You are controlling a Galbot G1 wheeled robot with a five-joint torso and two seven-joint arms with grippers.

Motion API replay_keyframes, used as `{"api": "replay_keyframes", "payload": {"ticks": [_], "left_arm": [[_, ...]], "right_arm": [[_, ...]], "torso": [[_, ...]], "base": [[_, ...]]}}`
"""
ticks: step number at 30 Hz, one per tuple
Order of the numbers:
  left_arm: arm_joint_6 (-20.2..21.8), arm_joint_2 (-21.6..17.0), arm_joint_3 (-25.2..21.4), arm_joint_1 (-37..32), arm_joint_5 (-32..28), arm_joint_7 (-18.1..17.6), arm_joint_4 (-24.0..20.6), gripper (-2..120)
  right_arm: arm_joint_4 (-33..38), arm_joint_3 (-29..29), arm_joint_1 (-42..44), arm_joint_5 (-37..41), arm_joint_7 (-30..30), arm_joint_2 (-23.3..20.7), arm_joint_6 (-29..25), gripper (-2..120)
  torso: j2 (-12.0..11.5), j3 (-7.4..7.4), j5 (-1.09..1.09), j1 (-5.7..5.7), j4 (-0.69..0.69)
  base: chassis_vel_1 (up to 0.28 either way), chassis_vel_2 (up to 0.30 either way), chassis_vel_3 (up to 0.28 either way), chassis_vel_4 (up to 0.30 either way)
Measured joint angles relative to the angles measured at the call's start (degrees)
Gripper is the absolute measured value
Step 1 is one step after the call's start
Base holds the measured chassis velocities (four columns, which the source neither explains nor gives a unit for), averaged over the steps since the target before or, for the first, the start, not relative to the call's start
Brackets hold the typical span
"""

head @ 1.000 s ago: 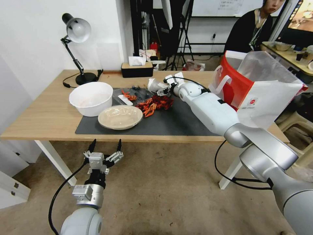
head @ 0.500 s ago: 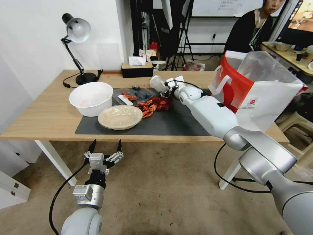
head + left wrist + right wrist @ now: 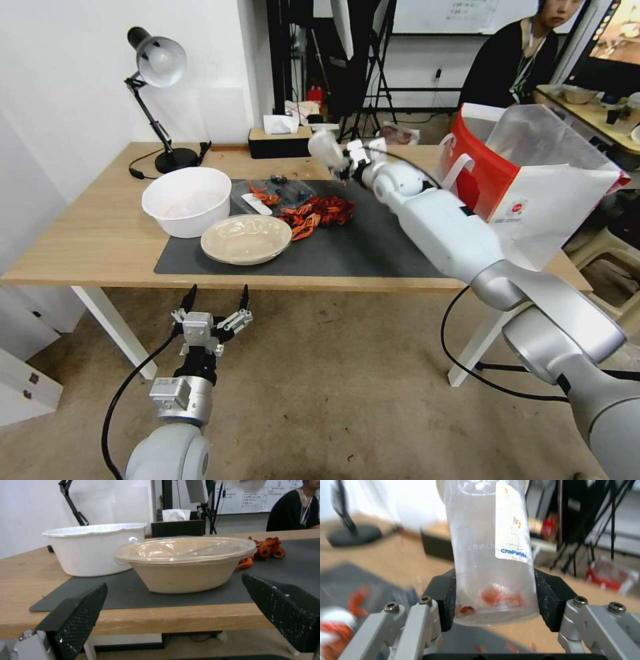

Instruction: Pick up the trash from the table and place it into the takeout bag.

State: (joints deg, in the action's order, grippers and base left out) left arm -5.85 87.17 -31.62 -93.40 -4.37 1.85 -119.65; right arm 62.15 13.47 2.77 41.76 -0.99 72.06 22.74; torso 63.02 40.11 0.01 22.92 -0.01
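The right gripper point(image 3: 495, 600) clamps a clear cup point(image 3: 490, 542) (reddish scraps at its bottom) above the table's point(image 3: 87, 247) far edge; the left gripper point(image 3: 215, 308) is held wide open in front of the near edge.

Wood-top table point(image 3: 87, 247) w/ white legs, dark grey mat point(image 3: 347, 250) across the middle. On mat: white tub point(image 3: 187, 200), lidded beige bowl point(image 3: 245, 239) just beside it, red shells point(image 3: 319, 212). On bare wood: lamp point(image 3: 160, 100) & tissue box point(image 3: 280, 141) at far edge, white-and-red bag point(image 3: 527, 187) at right end.
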Motion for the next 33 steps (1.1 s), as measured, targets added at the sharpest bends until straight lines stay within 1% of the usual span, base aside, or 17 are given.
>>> {"api": "replay_keyframes", "payload": {"ticks": [2, 3, 6, 9, 10, 12, 13, 16, 17, 19, 20, 21, 24, 25, 26, 28, 33], "left_arm": [[0.04, 0.06, 0.12, 0.18, 0.08, 0.00, 0.13, 100], [0.04, 0.06, 0.12, 0.18, 0.08, 0.00, 0.13, 100], [0.15, 0.12, 0.26, 0.38, 0.20, 0.00, 0.23, 100], [0.30, 0.20, 0.52, 0.73, 0.32, 0.02, 0.31, 100], [0.30, 0.20, 0.52, 0.73, 0.32, 0.02, 0.31, 100], [0.37, 0.28, 0.75, 0.86, 0.49, 0.06, 0.32, 100], [0.37, 0.28, 0.75, 0.86, 0.49, 0.06, 0.32, 100], [0.43, 0.39, 1.06, 0.87, 0.96, 0.12, 0.30, 100], [0.43, 0.39, 1.06, 0.87, 0.96, 0.12, 0.30, 100], [0.45, 0.44, 1.11, 0.84, 1.16, 0.14, 0.24, 100], [0.48, 0.49, 1.37, 0.82, 1.31, 0.20, 0.10, 100], [0.48, 0.49, 1.37, 0.82, 1.31, 0.20, 0.10, 100], [0.58, 0.61, 1.79, 0.79, 1.70, 0.34, -0.09, 100], [0.58, 0.61, 1.79, 0.79, 1.70, 0.34, -0.09, 100], [0.61, 0.61, 1.97, 0.80, 1.84, 0.40, -0.10, 100], [0.62, 0.66, 2.26, 0.84, 2.26, 0.57, -0.14, 100], [0.62, 0.81, 2.96, 0.78, 2.77, 0.70, -0.25, 100]], "right_arm": [[5.88, -1.74, 0.05, 0.70, 1.95, -1.73, 1.66, 48], [5.88, -1.74, 0.05, 0.70, 1.95, -1.73, 1.66, 48], [11.18, -3.43, 0.44, 0.83, 5.09, -3.52, 4.81, 48], [20.37, -6.99, 1.79, 0.71, 12.17, -6.45, 12.83, 48], [20.37, -6.99, 1.79, 0.71, 12.17, -6.45, 12.83, 48], [27.73, -10.12, 3.55, 0.51, 17.54, -8.78, 18.35, 47], [27.73, -10.12, 3.55, 0.51, 17.54, -8.78, 18.35, 47], [35.52, -14.50, 7.09, -0.43, 22.60, -13.40, 19.38, 47], [35.52, -14.50, 7.09, -0.43, 22.60, -13.40, 19.38, 47], [37.89, -16.74, 9.20, -1.03, 22.99, -16.55, 19.38, 47], [39.79, -18.40, 11.58, -1.46, 22.98, -19.22, 19.39, 47], [39.79, -18.40, 11.58, -1.46, 22.98, -19.22, 19.39, 47], [44.44, -22.57, 18.87, -1.44, 22.99, -25.61, 19.68, 47], [44.44, -22.57, 18.87, -1.44, 22.99, -25.61, 19.68, 47], [46.06, -23.87, 21.81, -1.43, 23.01, -27.27, 19.69, 47], [48.62, -27.33, 27.13, -1.44, 23.11, -29.97, 19.66, 47], [50.67, -31.98, 32.38, -1.40, 23.06, -32.00, 19.56, 47]], "torso": [[0.00, -0.01, 0.00, 0.00, 0.02], [0.00, -0.01, 0.00, 0.00, 0.02], [0.00, 0.00, 0.00, 0.00, 0.01], [0.00, 0.00, 0.00, 0.00, 0.01], [0.00, 0.00, 0.00, 0.00, 0.01], [0.00, -0.01, 0.00, -0.01, 0.01], [0.00, -0.01, 0.00, -0.01, 0.01], [0.00, -0.01, 0.01, 0.00, 0.02], [0.00, -0.01, 0.01, 0.00, 0.02], [0.00, -0.01, -0.01, -0.01, 0.02], [0.00, -0.01, 0.03, 0.00, -0.02], [0.00, -0.01, 0.03, 0.00, -0.02], [0.01, -0.01, -0.02, 0.00, -0.01], [0.01, -0.01, -0.02, 0.00, -0.01], [0.00, -0.01, 0.05, 0.00, -0.02], [0.01, -0.01, 0.00, -0.01, -0.01], [0.00, -0.01, 0.00, 0.00, 0.02]], "base": [[0.000, 0.000, 0.000, 0.000], [0.000, 0.000, 0.000, 0.000], [0.000, 0.000, 0.000, 0.000], [0.000, 0.000, 0.000, 0.000], [0.000, 0.000, 0.000, 0.000], [0.000, 0.000, 0.000, 0.000], [0.000, 0.000, 0.000, 0.000], [0.000, 0.000, 0.000, 0.000], [0.000, 0.000, 0.000, 0.000], [0.000, 0.000, 0.000, 0.000], [0.000, 0.000, 0.000, 0.000], [0.000, 0.000, 0.000, 0.000], [0.000, 0.000, 0.000, 0.000], [0.000, 0.000, 0.000, 0.000], [0.000, 0.000, 0.000, 0.000], [0.000, 0.000, 0.000, 0.000], [0.000, 0.000, 0.000, 0.000]]}}
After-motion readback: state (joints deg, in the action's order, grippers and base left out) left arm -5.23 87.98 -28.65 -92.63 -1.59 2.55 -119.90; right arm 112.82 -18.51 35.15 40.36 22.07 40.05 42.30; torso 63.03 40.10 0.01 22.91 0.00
